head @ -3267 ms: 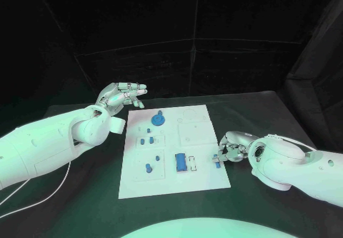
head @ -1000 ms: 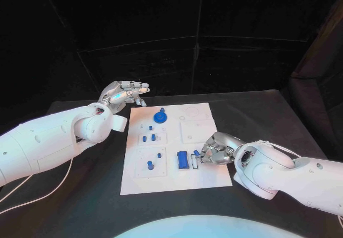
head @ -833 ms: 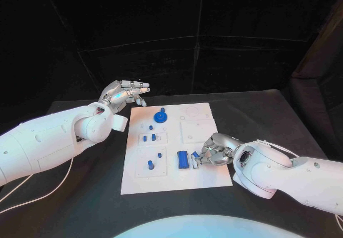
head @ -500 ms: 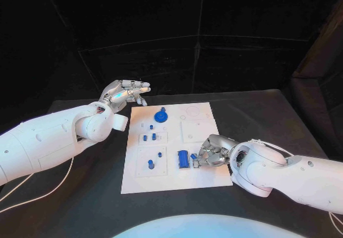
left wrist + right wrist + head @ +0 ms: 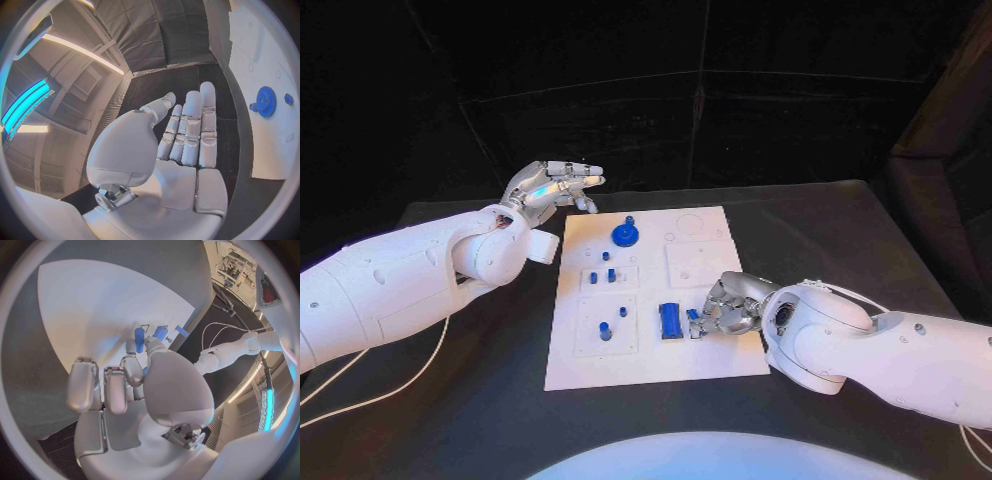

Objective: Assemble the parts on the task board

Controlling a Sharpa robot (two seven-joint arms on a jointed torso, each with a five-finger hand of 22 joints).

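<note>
A black desk (image 5: 848,240) against dark curtains carries a white board (image 5: 653,360) with small blue parts; right hand (image 5: 733,308) fingers pinch a blue peg (image 5: 139,339), left hand (image 5: 548,186) fingers apart, empty.

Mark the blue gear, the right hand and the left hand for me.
Blue gear (image 5: 625,236): head view, on the gear's disc face.
Right hand (image 5: 730,306): head view, middle of the hand over the board.
Left hand (image 5: 554,184): head view, middle of the raised hand.

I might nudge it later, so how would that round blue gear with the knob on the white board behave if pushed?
The round blue gear looks like rigid plastic, probably light. It lies flat on the white task board, so it would likely slide rather than roll. Tipped on edge, its round rim could roll.
</note>
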